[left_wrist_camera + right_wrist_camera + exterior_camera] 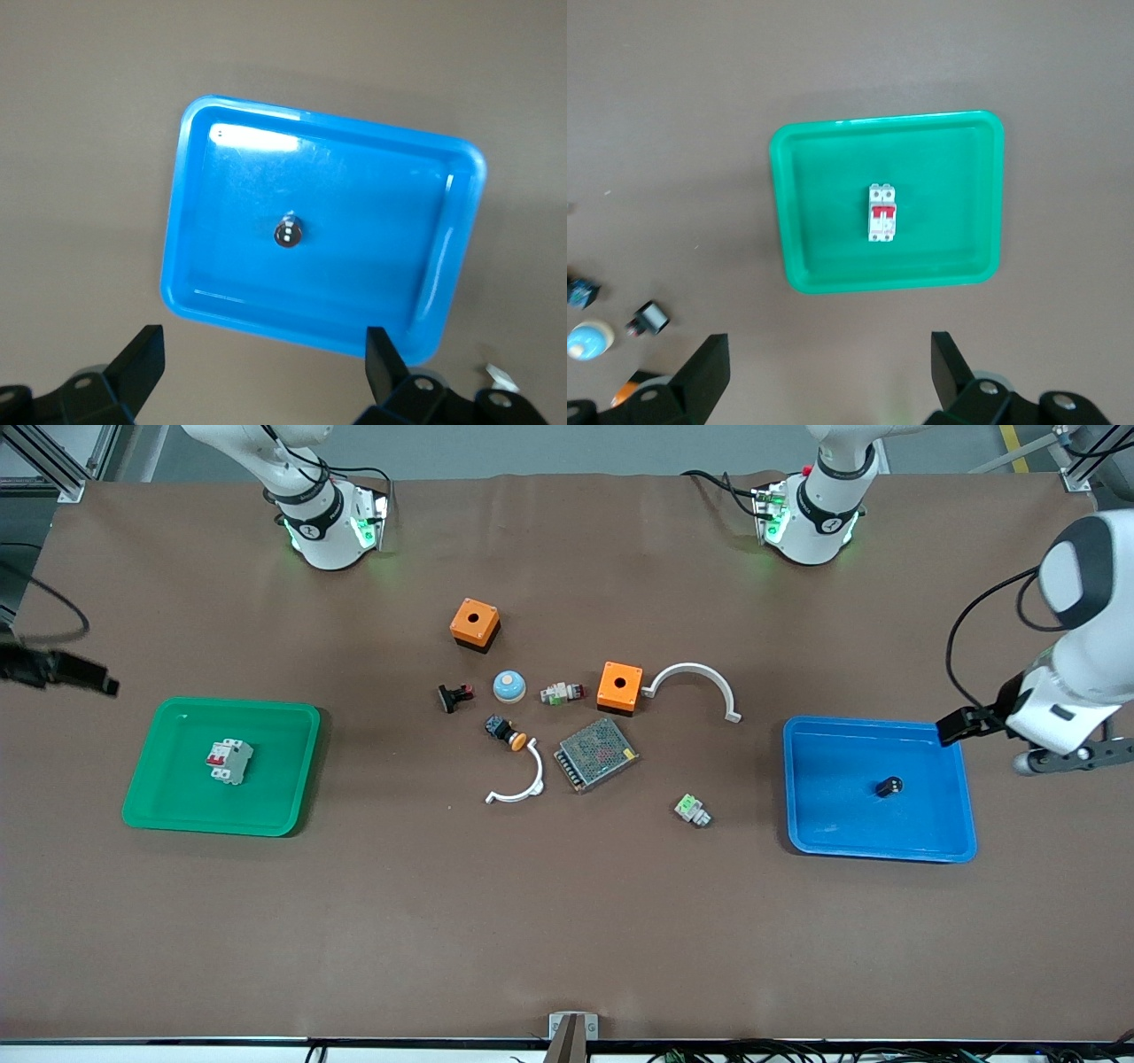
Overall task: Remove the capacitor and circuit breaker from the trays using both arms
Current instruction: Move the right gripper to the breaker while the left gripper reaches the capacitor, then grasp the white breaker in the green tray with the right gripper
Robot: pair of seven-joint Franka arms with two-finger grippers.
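Two trays lie at the two ends of the table, with loose parts between them. The green tray, toward the right arm's end, holds the circuit breaker near its middle, lying flat with its red levers facing up. The blue tray, toward the left arm's end, holds the capacitor, which lies apart from every wall.

The left gripper hangs high, off the blue tray's edge at the end of the table; its fingers are spread wide and hold nothing. The right gripper hangs high, off the green tray toward the table's edge, likewise spread and empty. In the front view only a dark part of the right arm shows at the picture's edge.

The circuit breaker is judged a rigid, moderately light plastic block. Its two long flat sides offer parallel faces for the fingers; the levers are best left untouched, since they may move under pressure. The capacitor is judged very light, hard and smooth. Being a small cylinder, it may roll or squirt out of a loose pinch, so the fingers should close across its curved body at mid-length and come down low onto the tray floor. Both trays are light and may slide if nudged.

The orange boxes and mesh power supply play no part.
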